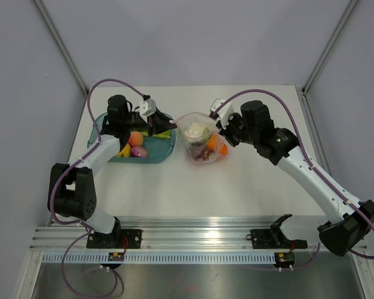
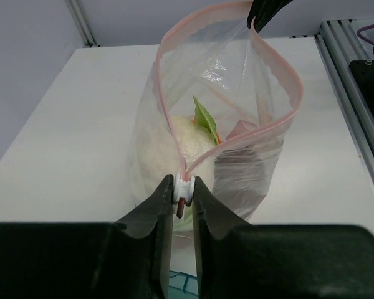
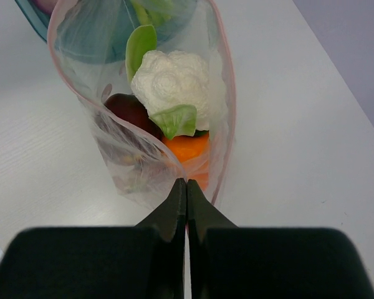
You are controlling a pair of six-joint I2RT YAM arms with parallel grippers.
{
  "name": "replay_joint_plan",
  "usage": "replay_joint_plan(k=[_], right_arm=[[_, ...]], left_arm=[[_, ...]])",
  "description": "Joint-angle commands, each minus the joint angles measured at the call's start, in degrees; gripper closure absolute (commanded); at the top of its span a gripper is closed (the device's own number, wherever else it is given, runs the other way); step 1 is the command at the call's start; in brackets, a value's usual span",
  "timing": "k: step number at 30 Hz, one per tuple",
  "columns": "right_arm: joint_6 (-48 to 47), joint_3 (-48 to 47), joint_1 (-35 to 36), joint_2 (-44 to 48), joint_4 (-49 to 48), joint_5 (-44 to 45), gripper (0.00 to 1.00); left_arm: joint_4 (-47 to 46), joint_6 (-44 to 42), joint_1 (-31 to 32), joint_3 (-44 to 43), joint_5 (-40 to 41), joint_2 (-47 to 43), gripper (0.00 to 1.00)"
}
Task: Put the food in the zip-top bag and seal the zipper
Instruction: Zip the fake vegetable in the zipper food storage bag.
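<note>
The zip-top bag (image 1: 201,151) stands on the table with its mouth open. Inside it are a white cauliflower (image 3: 174,78), an orange piece (image 3: 187,149), a dark red piece (image 3: 128,109) and a green leaf (image 3: 140,43). The pink-red zipper (image 2: 280,75) loops round the open mouth. My left gripper (image 2: 184,187) is shut on the white slider at the bag's left end; it also shows in the top view (image 1: 170,119). My right gripper (image 3: 186,184) is shut on the bag's right edge; it also shows in the top view (image 1: 220,132).
A teal tray (image 1: 115,156) sits left of the bag under the left arm. It holds an orange-pink ball (image 1: 135,138), a purple piece (image 1: 138,151), a yellow piece (image 1: 123,151) and a green piece (image 1: 163,133). Aluminium rails run along the near edge.
</note>
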State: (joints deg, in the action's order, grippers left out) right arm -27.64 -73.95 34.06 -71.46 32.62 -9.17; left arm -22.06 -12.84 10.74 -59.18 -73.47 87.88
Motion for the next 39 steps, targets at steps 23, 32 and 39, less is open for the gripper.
replay_joint_plan(k=[23,32,39], right_arm=[[0.74,-1.98,-0.93,0.01,-1.86,0.29,1.00],[0.83,-1.81,-1.19,0.01,-1.95,0.21,1.00],[1.27,-2.07,-1.28,-0.17,-1.95,-0.15,1.00]], left_arm=[[-11.41,9.67,-0.63,3.45,0.43,-0.07,0.60],[-34.42,29.67,-1.60,7.41,-0.97,2.03,0.75],[-73.33,59.89,-2.39,6.63,-2.81,10.82,1.00]])
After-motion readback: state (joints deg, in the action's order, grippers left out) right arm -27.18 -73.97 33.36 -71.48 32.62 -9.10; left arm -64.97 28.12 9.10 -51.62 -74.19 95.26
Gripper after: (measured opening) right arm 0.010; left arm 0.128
